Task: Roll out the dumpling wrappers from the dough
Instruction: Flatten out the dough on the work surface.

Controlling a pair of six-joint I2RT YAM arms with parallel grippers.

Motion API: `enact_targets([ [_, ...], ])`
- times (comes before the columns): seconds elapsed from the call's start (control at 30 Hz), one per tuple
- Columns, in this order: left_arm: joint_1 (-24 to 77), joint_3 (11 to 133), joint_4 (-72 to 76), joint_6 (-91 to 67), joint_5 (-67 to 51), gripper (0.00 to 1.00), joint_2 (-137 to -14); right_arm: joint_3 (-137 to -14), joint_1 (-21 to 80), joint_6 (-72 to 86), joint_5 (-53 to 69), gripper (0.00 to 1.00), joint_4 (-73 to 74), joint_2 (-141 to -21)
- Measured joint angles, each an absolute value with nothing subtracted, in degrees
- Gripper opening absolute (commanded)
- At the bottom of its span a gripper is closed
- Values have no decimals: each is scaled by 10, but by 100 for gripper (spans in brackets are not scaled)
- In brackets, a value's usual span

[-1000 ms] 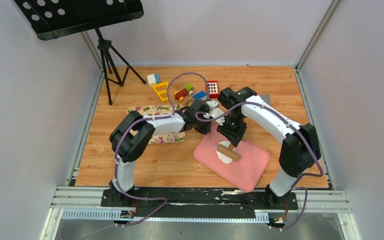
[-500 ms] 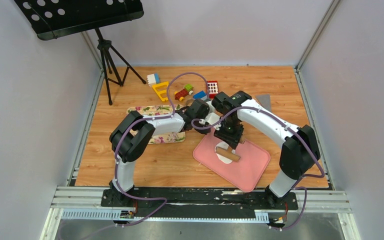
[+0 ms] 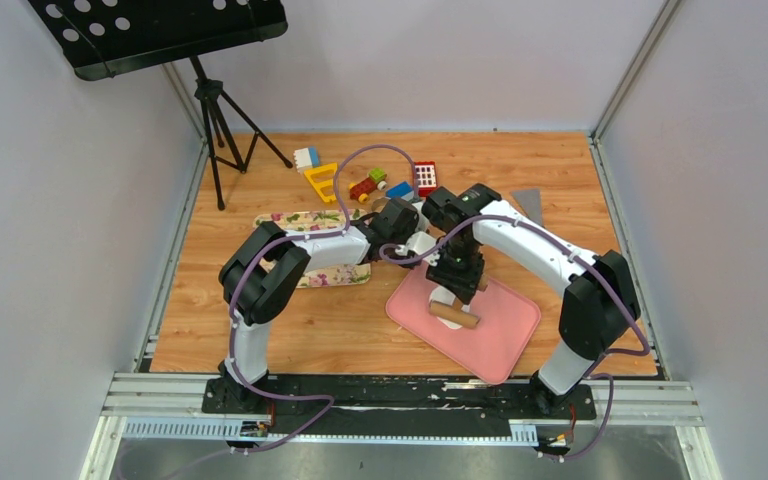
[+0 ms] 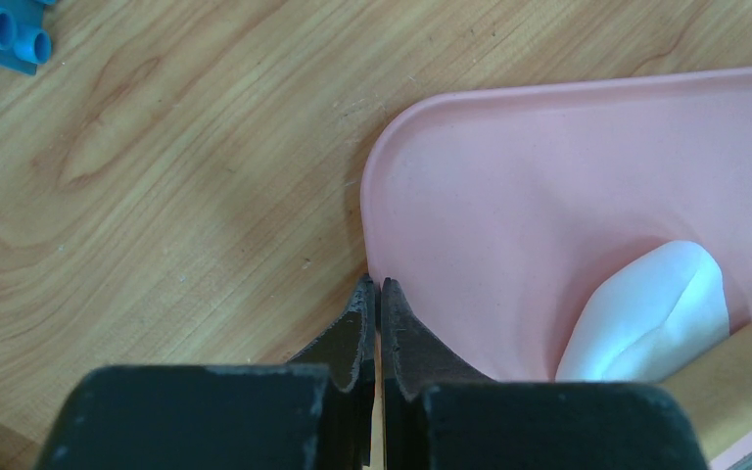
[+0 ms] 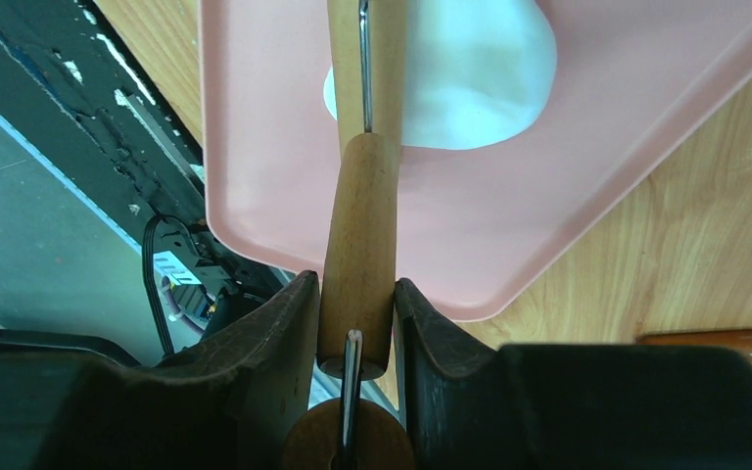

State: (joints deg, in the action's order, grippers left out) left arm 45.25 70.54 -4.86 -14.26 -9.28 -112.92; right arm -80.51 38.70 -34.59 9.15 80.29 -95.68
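Since one second ago the right gripper [image 5: 355, 291] has drawn the roller [image 5: 362, 196] toward the near side of the mat [image 5: 264, 147], so the wooden drum now lies over the near part of the dough [image 5: 480, 88] and not over its middle. Its two fingers are clamped on the handle of the roller from both sides, with the handle running straight out between them. I think this grip lets the drum turn freely on its metal rod while the arm pushes and pulls. The dough sits on the mat, partly under the drum. In the left wrist view it looks like a soft white lump with a fold, not yet flat, and I see no round wrappers. The left gripper [image 4: 374, 294] has its jaws together, with the tips at the rim of the mat at its far left corner. Probably it holds the mat in place on the table [image 4: 157, 196] so that it does not slide with the rolling. Whether a piece of the rim is pinched between the tips I cannot tell. The rolling seems to be at an early stage.
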Motion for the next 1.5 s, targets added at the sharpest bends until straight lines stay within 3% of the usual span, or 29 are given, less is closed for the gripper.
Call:
enact_targets([
  [0.43,453,705,-49,-143,-93,0,-1129,-806,405,-363,116,0,824,-963],
  [0.8,453,705,-49,-143,-93,0,-1129,-945,324,-376,173,0,839,-913],
  [1.5,452,705,-49,-142,-93,0,-1129,-817,322,-346,133,0,820,-983],
])
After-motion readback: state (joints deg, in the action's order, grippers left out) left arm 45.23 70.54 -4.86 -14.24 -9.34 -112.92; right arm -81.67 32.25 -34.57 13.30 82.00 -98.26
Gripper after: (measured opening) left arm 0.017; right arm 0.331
